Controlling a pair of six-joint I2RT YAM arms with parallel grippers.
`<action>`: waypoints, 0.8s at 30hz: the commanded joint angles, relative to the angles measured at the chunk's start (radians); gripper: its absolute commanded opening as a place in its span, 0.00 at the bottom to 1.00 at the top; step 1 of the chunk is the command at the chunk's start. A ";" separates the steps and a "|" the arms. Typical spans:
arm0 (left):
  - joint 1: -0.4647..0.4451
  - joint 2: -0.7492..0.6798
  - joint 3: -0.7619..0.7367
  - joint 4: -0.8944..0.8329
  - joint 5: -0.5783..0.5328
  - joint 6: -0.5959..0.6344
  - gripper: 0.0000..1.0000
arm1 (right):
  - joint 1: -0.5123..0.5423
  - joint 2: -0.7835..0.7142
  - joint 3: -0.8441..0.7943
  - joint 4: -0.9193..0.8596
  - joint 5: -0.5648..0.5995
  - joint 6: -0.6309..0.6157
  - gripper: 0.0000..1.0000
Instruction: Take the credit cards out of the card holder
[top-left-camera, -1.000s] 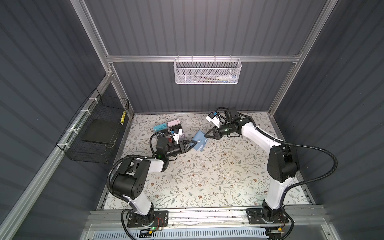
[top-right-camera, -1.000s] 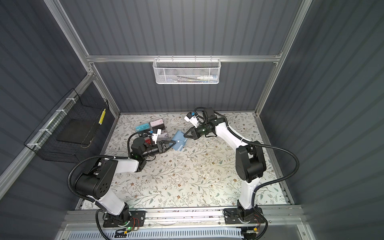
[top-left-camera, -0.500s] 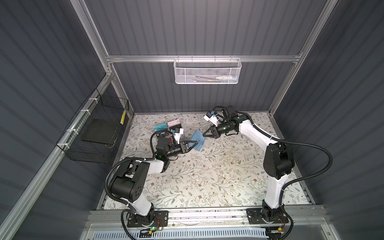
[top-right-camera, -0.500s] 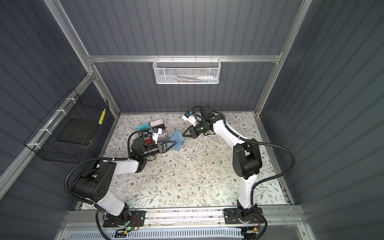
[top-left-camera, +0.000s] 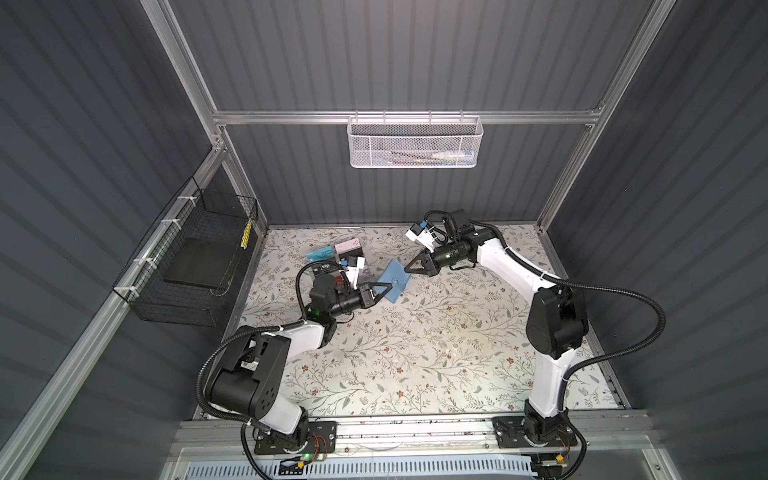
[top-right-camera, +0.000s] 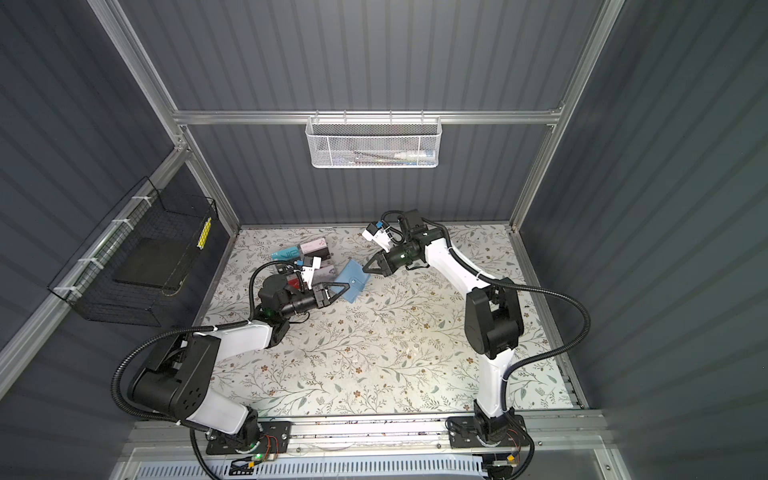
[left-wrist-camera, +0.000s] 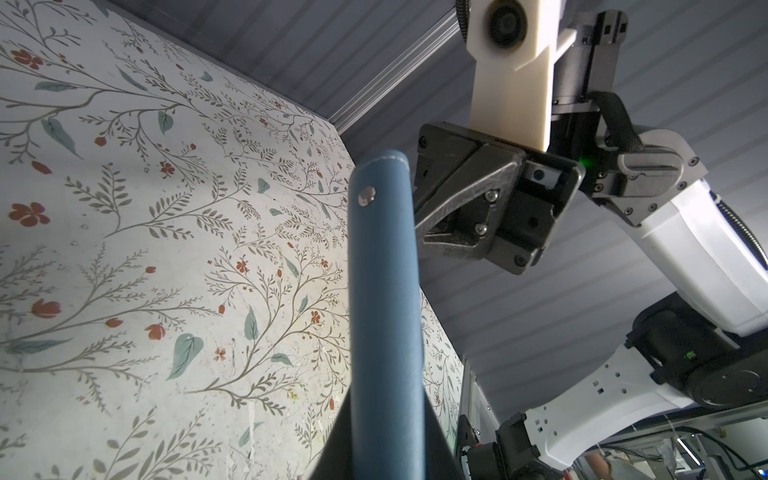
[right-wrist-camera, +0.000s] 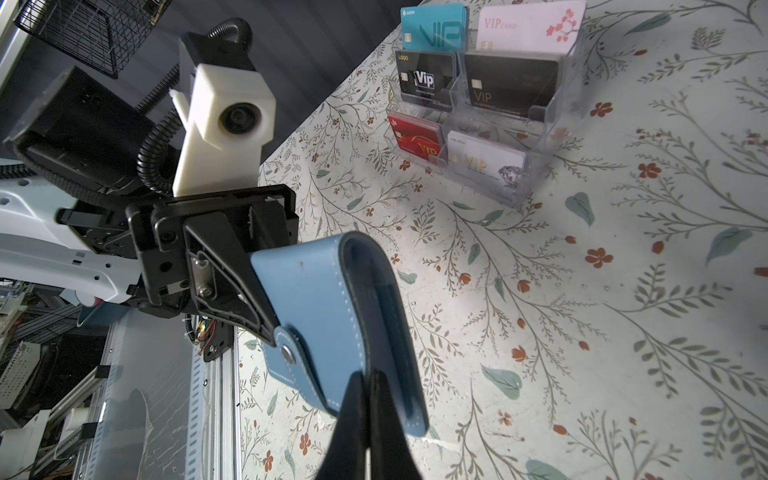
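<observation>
Holder (top-left-camera: 395, 276), slate blue and folded, hangs clear of the floral counter (top-left-camera: 415, 357) between the two grippers. In both top views it is toward the back and left of the middle. The left gripper (top-left-camera: 390, 286) grasps one end. In the right wrist view one of its black fingers (right-wrist-camera: 232, 270) lies flat on the outer face beside the snap (right-wrist-camera: 286, 352). In the left wrist view the holder rises from between its jaws. The right gripper (top-left-camera: 407, 269) is clenched on the opposite edge, its fingertips (right-wrist-camera: 353, 407) pinching a stitched blue layer. The tab lies over the face with the snap on it. The fold bulges open at the spine and shows a dark lining; what sits inside cannot be told. To the left of the holder a clear tiered rack (right-wrist-camera: 540, 137) stands on the counter. Teal, pink, black, red and white VIP cards (right-wrist-camera: 424, 79) stand upright in its pockets.
</observation>
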 joint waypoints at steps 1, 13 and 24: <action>-0.018 -0.056 0.000 -0.041 -0.026 0.074 0.00 | -0.003 -0.045 -0.024 0.085 0.080 0.050 0.16; -0.163 -0.210 0.017 -0.302 -0.807 0.350 0.00 | 0.043 -0.318 -0.363 0.443 0.533 0.534 0.99; -0.313 -0.106 -0.034 -0.048 -1.063 0.495 0.00 | 0.192 -0.292 -0.440 0.561 0.665 0.808 0.99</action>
